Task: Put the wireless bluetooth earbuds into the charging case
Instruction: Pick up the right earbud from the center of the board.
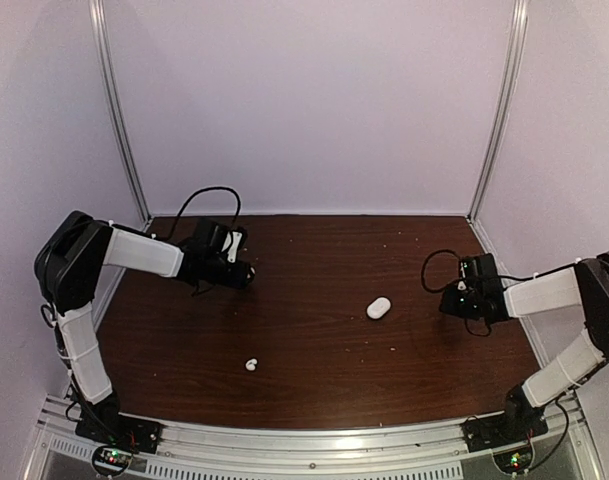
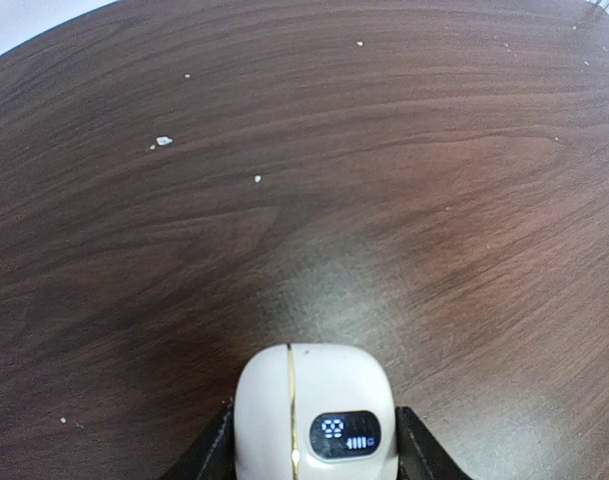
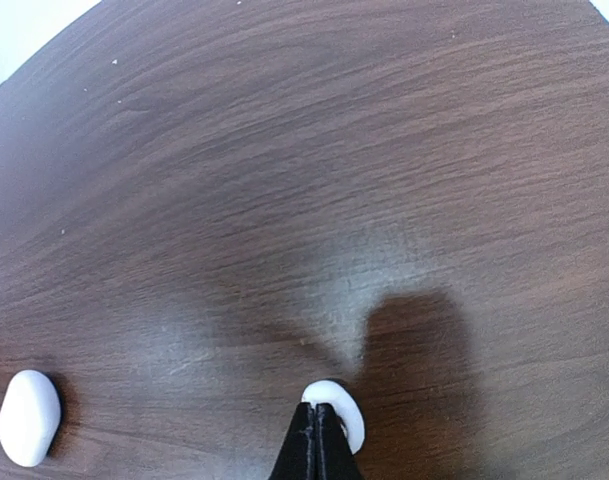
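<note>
In the left wrist view a white charging case (image 2: 284, 400) with a gold seam and a lit battery display sits between the fingers of my left gripper (image 2: 314, 458), which is shut on its sides; its lid is closed. My left gripper (image 1: 246, 271) hovers at the table's back left. My right gripper (image 3: 319, 428) is shut, its tips pressed together with no gap. A small white earbud (image 3: 348, 418) curls round the right side of those tips, touching them; it does not show between them. Another white earbud (image 1: 251, 365) lies alone near the front of the table.
A second white pebble-like case (image 1: 379, 307) lies shut on the dark wood table (image 1: 314, 260), left of my right gripper (image 1: 448, 300), and it also shows as the case (image 3: 29, 417) in the right wrist view. Metal frame posts stand at the back corners.
</note>
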Robot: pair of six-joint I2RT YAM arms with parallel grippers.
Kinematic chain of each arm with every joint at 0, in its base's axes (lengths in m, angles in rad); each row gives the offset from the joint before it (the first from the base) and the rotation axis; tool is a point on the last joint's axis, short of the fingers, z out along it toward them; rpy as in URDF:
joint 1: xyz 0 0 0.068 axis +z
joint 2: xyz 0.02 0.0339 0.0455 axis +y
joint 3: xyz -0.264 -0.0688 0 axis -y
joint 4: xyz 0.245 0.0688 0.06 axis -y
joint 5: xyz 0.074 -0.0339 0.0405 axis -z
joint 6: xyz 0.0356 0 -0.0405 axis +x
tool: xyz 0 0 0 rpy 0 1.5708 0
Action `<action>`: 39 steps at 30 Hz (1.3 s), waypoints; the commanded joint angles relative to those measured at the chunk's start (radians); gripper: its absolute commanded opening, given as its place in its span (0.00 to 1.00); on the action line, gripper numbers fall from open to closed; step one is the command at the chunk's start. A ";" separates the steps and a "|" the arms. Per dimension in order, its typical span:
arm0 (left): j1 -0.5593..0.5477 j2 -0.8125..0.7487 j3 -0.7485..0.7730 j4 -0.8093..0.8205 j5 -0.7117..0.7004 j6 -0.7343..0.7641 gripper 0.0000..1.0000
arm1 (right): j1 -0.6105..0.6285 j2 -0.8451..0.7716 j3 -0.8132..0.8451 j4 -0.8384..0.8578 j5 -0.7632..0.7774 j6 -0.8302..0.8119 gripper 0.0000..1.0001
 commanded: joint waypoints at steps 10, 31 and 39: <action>0.008 0.016 0.033 0.025 0.036 -0.006 0.32 | 0.017 -0.125 -0.010 -0.016 -0.082 -0.014 0.00; 0.009 0.026 0.042 0.021 0.032 -0.002 0.32 | 0.008 0.041 0.070 -0.091 0.096 0.051 0.29; 0.011 0.036 0.057 0.017 0.030 0.001 0.32 | 0.009 0.092 0.073 -0.093 0.080 0.015 0.24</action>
